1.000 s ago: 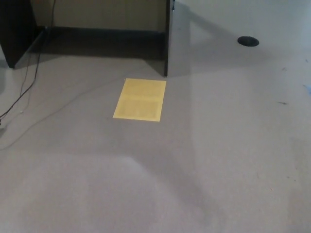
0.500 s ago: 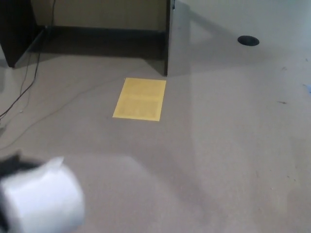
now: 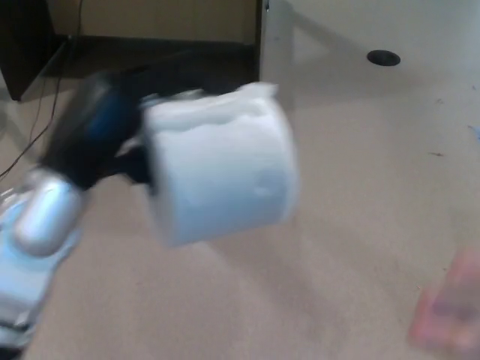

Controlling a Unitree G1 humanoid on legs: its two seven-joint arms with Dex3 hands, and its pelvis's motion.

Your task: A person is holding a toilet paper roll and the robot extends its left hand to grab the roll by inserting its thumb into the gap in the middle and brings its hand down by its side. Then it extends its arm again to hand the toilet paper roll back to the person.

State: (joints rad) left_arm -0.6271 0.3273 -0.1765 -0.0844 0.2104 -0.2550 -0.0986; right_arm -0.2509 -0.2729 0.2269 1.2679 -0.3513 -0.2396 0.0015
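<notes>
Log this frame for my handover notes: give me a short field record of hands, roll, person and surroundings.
left hand: black hand raised into view from the left, shut on the roll
toilet paper roll: white roll, held up in mid-picture, blurred
right hand: not in view
person: blurred pinkish shape at lower right, likely a person's hand, apart from the roll
floor: grey carpet with a dark round spot at upper right
thumb in core: cannot tell, hidden behind the roll
</notes>
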